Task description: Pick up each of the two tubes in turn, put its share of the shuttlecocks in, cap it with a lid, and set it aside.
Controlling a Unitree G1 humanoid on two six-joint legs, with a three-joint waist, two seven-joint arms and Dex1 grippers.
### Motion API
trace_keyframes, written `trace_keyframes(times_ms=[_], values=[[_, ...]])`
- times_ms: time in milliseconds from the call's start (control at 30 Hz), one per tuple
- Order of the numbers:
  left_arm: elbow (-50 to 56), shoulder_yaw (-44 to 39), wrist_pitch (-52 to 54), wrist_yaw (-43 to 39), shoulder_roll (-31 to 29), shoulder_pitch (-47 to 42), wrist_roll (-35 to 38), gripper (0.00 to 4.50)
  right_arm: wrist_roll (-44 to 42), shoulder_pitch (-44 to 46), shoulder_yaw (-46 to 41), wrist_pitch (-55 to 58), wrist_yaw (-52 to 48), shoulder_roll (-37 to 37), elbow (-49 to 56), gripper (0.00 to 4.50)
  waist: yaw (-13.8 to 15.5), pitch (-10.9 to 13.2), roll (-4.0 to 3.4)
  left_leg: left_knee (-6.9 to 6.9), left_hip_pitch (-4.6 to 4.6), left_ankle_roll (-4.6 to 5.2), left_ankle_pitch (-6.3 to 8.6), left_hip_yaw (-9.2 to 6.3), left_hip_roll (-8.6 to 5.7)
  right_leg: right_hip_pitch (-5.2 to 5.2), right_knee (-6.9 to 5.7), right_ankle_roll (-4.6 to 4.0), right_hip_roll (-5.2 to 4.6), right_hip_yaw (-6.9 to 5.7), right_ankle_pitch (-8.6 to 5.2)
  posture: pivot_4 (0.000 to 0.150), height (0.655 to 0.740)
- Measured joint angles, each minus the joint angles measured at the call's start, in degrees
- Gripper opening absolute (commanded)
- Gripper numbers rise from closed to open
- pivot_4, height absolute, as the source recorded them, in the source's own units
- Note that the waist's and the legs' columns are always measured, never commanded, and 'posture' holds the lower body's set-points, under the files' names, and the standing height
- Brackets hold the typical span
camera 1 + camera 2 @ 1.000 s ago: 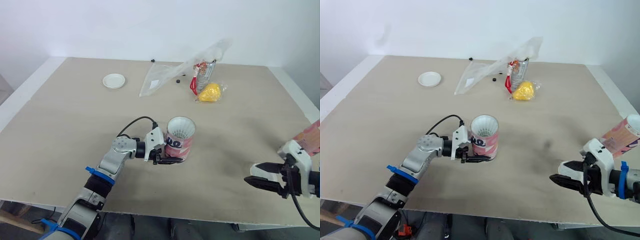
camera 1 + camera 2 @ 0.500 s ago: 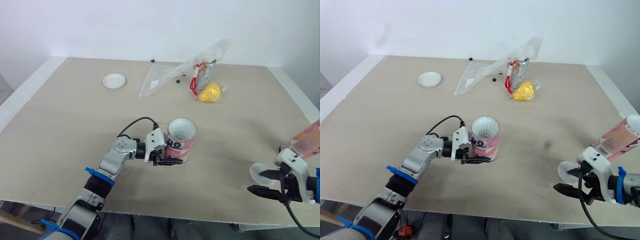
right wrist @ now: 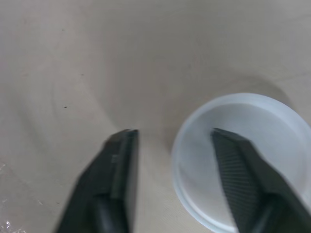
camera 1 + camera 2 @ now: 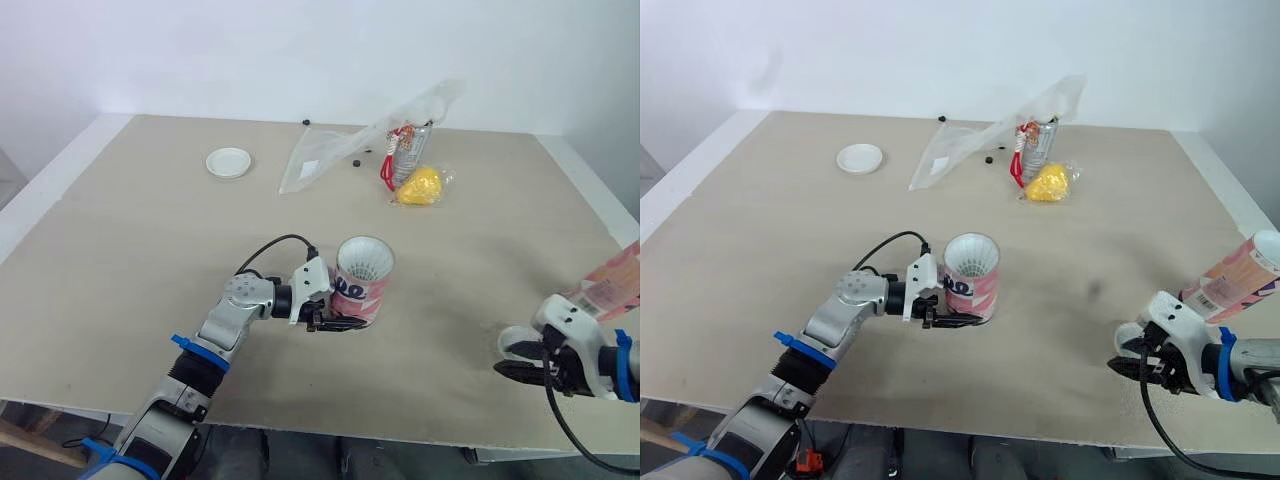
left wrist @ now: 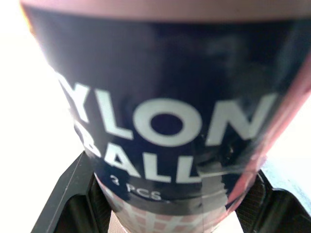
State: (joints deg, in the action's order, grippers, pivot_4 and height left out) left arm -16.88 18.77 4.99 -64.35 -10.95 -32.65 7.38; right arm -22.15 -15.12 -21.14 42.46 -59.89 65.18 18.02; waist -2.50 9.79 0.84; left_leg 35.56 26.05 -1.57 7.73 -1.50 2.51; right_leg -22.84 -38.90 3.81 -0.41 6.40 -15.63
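A short pink tube (image 4: 360, 290) stands upright at the table's middle, with white shuttlecock feathers showing in its open top. My left gripper (image 4: 335, 318) is shut on its lower part, and its dark label (image 5: 165, 121) sits between the fingers. Near the front right edge lies a white lid (image 3: 243, 160). My right gripper (image 4: 520, 365) hangs over it, open. One fingertip (image 3: 238, 170) is over the lid's inside and the other (image 3: 121, 165) over bare table beside its rim. A second pink tube (image 4: 1235, 280) lies tilted at the far right.
Another white lid (image 4: 228, 161) lies at the back left. A clear plastic bag (image 4: 340, 150), a yellow object (image 4: 418, 185) and a small wrapped bundle (image 4: 405, 150) sit at the back middle. The table's front edge (image 4: 400, 430) is close to my right gripper.
My right gripper has turned down over the white lid, and its fingers look closer together. The left arm and its tube have not moved.
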Motion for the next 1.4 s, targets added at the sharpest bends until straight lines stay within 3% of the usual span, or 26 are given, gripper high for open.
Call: trace_keyframes(times_ms=[433,533,700,833,1133,1400], values=[[-2.24,0.04,-0.88,-0.83,0.18,-1.42,-0.02,2.82,1.11,3.72,1.36,-4.30,-1.82,0.33,1.88,0.05,0.01,0.00,-0.01,0.06,0.00,0.00,0.00,0.01,-0.03,0.01,0.00,0.03,-0.03,0.00,0.02,0.150,0.7400],[-2.87,0.03,-1.52,-1.06,0.22,-1.65,-0.02,2.82,1.30,9.99,3.48,-7.01,-2.90,2.24,3.26,0.05,0.02,0.01,-0.02,0.07,-0.01,0.00,0.00,0.05,-0.03,0.00,0.00,0.03,-0.05,0.01,0.02,0.150,0.7400],[-4.92,0.23,-2.22,-1.01,0.97,-2.96,-0.31,2.82,0.00,36.67,10.86,-15.75,-10.48,8.32,2.56,0.05,0.09,0.06,-0.26,0.02,-0.07,0.01,-0.01,0.24,-0.03,-0.19,0.06,0.04,-0.19,-0.02,0.03,0.150,0.7400],[-6.01,0.48,-2.56,-1.10,1.13,-4.17,-0.59,2.82,0.62,48.47,18.49,-21.32,-16.72,8.10,1.48,0.05,0.46,0.01,-0.16,-0.11,0.03,0.01,0.00,0.41,0.01,-0.13,0.55,0.08,-0.34,-0.05,0.08,0.150,0.7400],[-7.24,1.57,1.04,-1.31,1.04,-7.62,-0.88,2.82,1.01,66.15,29.88,-26.71,-27.44,1.28,1.67,0.05,0.65,0.01,-0.16,-0.11,0.25,0.05,0.00,0.49,-0.01,-0.12,0.68,0.08,-0.46,-0.11,0.30,0.150,0.7400],[-7.79,1.63,1.30,-1.31,1.14,-8.18,-0.89,2.82,2.61,67.60,33.18,-30.15,-29.98,-1.47,-3.36,0.05,0.65,0.01,-0.18,-0.10,0.24,0.10,-0.03,0.57,0.01,-0.16,0.67,0.04,-0.48,-0.10,0.38,0.150,0.7400]])
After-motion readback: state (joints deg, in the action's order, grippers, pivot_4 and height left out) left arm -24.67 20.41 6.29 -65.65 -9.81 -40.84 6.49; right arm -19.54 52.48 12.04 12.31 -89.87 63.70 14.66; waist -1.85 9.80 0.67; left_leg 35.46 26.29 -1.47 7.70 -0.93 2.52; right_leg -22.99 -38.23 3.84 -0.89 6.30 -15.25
